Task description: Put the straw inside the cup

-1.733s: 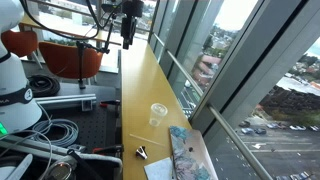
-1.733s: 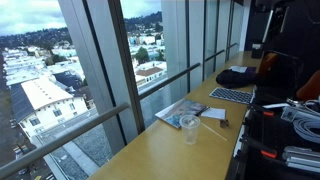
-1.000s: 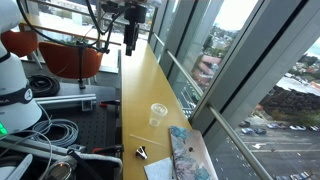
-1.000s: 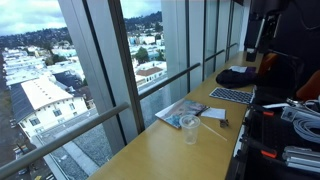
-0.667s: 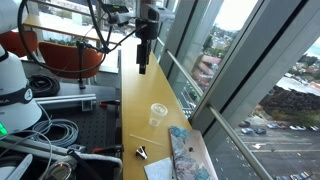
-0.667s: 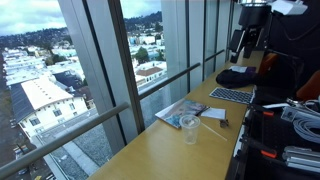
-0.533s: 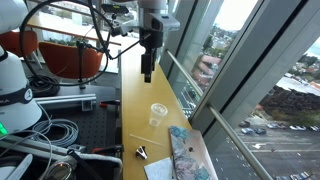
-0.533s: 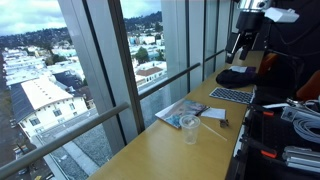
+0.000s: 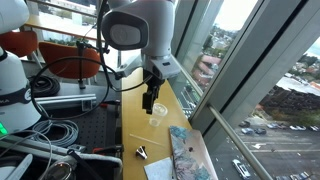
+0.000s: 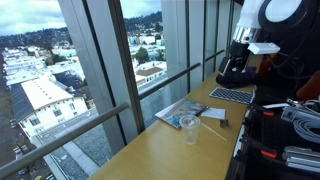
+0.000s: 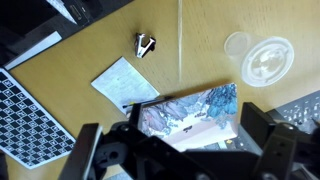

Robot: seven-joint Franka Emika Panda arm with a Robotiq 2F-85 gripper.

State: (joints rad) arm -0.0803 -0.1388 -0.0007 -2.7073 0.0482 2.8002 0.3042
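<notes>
The gripper (image 11: 180,150) hangs above the wooden counter (image 11: 90,40) with its two dark fingers spread wide and nothing between them, so the step in hand is, I judge, the reach for the very thin, straight, pale whitish straw (image 11: 180,40). In the wrist view the straw lies flat on the wood between the small black-and-silver metal object (image 11: 146,45) and the small clear plastic cup (image 11: 268,60), apart from both. The cup stands upright near a colourful printed magazine (image 11: 190,108). To do it well, the descent should centre on the straw's mid-length, with the fingers turned across its line. They should come right down to the wood before closing, since so slim a stick slips away easily.
</notes>
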